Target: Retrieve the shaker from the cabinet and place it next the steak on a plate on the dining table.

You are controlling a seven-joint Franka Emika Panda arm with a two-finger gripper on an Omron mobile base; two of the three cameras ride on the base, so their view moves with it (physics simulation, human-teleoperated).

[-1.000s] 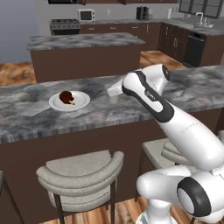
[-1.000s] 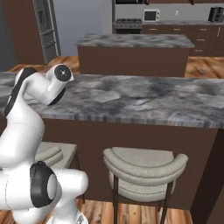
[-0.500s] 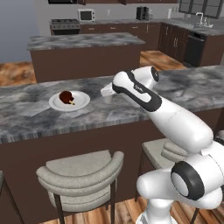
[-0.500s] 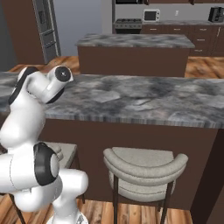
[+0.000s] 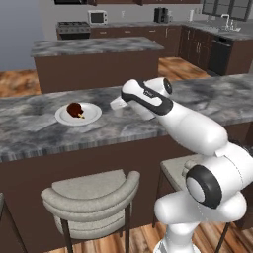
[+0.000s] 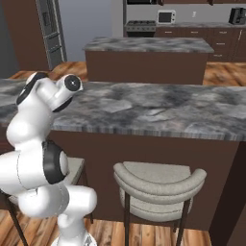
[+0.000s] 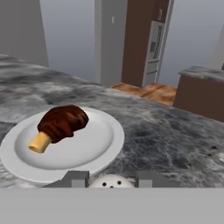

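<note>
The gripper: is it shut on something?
Shut on the shaker: the gripper has its fingertips either side of the white cap.

Marbled stone dining table (image 5: 44, 136) — glossy plate (image 7: 94, 153)

A rendered home kitchen: a long counter (image 5: 44, 133) with a grey marbled stone top and padded stools (image 5: 91, 195) tucked under it, an island (image 5: 94, 47) behind, dark brown cabinets (image 5: 197, 44), a microwave (image 5: 98, 17) and stove (image 5: 73, 28) along the back wall, a wood plank floor (image 5: 15, 81).

The steak (image 5: 74, 109) lies on the plate (image 5: 91, 117) on the dining table (image 5: 39, 136), shaker (image 7: 108, 181) seemingly just beside.
</note>
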